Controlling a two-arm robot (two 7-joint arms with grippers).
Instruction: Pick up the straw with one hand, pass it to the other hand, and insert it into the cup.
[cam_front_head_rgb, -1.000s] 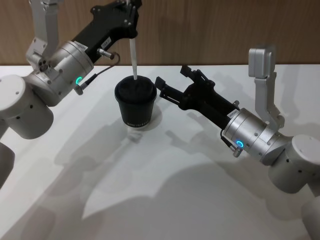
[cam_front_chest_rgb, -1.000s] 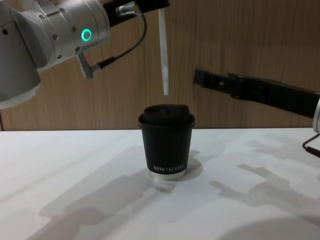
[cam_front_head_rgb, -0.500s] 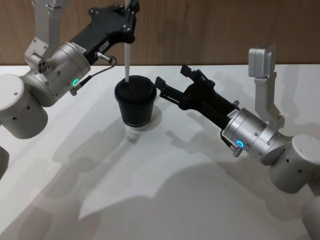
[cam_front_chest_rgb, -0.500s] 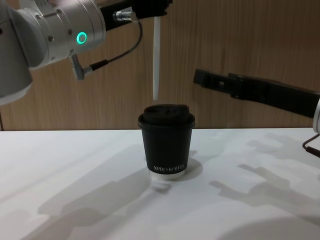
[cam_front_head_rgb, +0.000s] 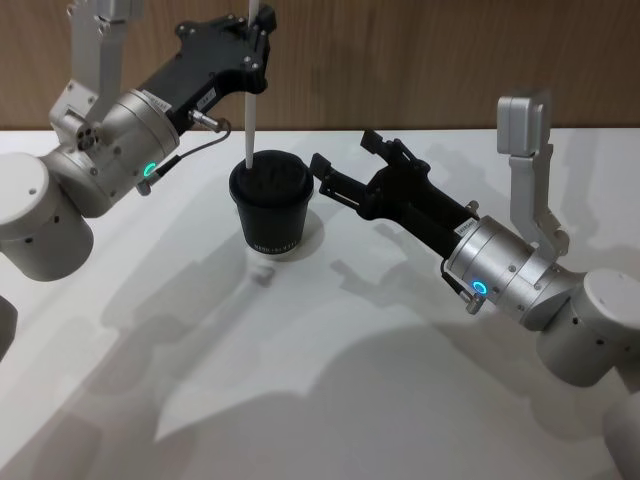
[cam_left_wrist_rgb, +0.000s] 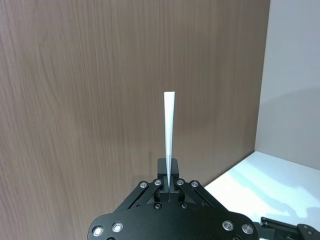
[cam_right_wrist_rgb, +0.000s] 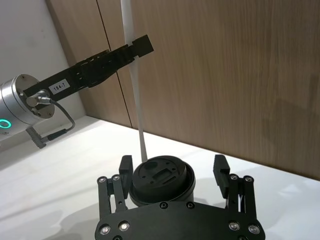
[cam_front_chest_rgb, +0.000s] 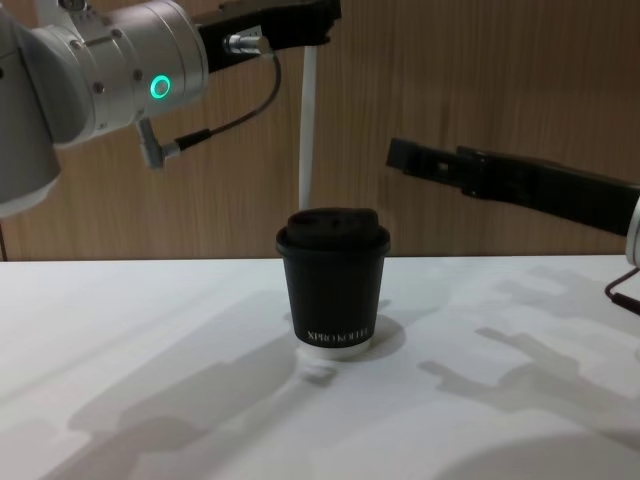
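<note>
White worktop (cam_front_chest_rgb: 120, 350) fills the foreground, with a wood-panelled wall (cam_front_chest_rgb: 480, 90) behind it. Nearest on that surface stands the cup (cam_front_chest_rgb: 332, 282), black, lidded and upright, with small white lettering low on its side. Nothing is seen inside it: the lid (cam_right_wrist_rgb: 161, 178) is on, and the straw has not yet gone through it.

Just beyond and to the right, the right end effector (cam_front_head_rgb: 340, 173) is held level beside the cup's rim, its fingers (cam_right_wrist_rgb: 125, 163) spread open to the right of the cup without touching it, and nothing is grasped.

Farther back and above, the straw (cam_front_chest_rgb: 308, 130) hangs nearly plumb from the left end effector (cam_front_head_rgb: 258, 52), which is clenched on its upper part. Over the last second the straw has been carried leftward across the lid and lowered; its lower tip is now at the lid's left rear edge, where a second ago it hung clear above the lid. Whether the tip touches the lid cannot be told.

The handover is therefore judged complete, and insertion is the step in hand. The tip seems off the lid's central opening, so a small correction is probably needed before pushing down.
</note>
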